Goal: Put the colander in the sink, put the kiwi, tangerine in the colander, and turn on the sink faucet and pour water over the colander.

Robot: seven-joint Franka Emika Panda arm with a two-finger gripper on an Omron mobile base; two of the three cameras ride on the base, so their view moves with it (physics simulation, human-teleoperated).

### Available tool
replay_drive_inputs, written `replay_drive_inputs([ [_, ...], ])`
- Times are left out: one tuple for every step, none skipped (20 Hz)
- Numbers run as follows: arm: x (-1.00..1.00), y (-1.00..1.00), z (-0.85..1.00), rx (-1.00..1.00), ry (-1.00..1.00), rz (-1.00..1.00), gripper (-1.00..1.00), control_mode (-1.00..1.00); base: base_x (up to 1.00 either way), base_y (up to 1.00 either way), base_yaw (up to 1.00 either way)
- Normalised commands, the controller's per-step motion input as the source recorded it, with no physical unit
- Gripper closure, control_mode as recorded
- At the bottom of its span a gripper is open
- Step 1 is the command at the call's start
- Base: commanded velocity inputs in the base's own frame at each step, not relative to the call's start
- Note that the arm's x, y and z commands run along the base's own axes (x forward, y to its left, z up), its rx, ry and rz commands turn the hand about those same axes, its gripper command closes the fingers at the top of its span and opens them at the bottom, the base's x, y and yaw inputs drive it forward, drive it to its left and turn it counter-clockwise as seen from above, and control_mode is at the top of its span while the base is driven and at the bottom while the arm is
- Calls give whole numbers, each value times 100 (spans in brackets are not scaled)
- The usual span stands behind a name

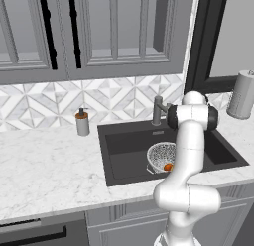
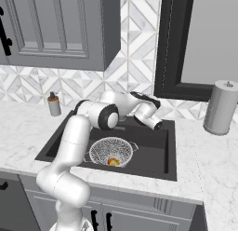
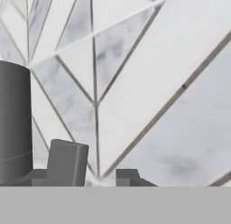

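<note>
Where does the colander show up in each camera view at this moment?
Left base view: colander in the sink, right of centre, partly behind the arm.
Right base view: colander in the sink, left of centre.
Hand view: not in it; backsplash tiles there.
Shared landmark: the soap pump bottle on the counter.

left base: we look forward-down from behind-left | right base: from behind-right | shared: dark charcoal rectangular sink (image 1: 129, 141) (image 2: 153, 151) | hand: close against grey-white diamond-patterned wall tiles (image 3: 135, 74)

Gripper (image 3: 98, 175) jaws seemingly half parted.
</note>
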Motion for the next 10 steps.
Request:
replay_drive_inputs([
  [21, -43, -31, 0, 0, 0, 100, -100, 0, 0, 0],
  [17, -43, -32, 0, 0, 0, 100, -100, 0, 0, 0],
  [18, -44, -34, 0, 0, 0, 100, -100, 0, 0, 0],
  [17, -45, -34, 0, 0, 0, 100, -100, 0, 0, 0],
  [16, -45, -34, 0, 0, 0, 100, -100, 0, 0, 0],
  [17, -45, -34, 0, 0, 0, 100, -100, 0, 0, 0],
  [16, -48, -34, 0, 0, -1, 100, -100, 0, 0, 0],
  [18, -49, -35, 0, 0, 0, 100, -100, 0, 0, 0],
  [15, -49, -36, 0, 0, 0, 100, -100, 0, 0, 0],
  [15, -49, -37, 0, 0, 0, 100, -100, 0, 0, 0],
])
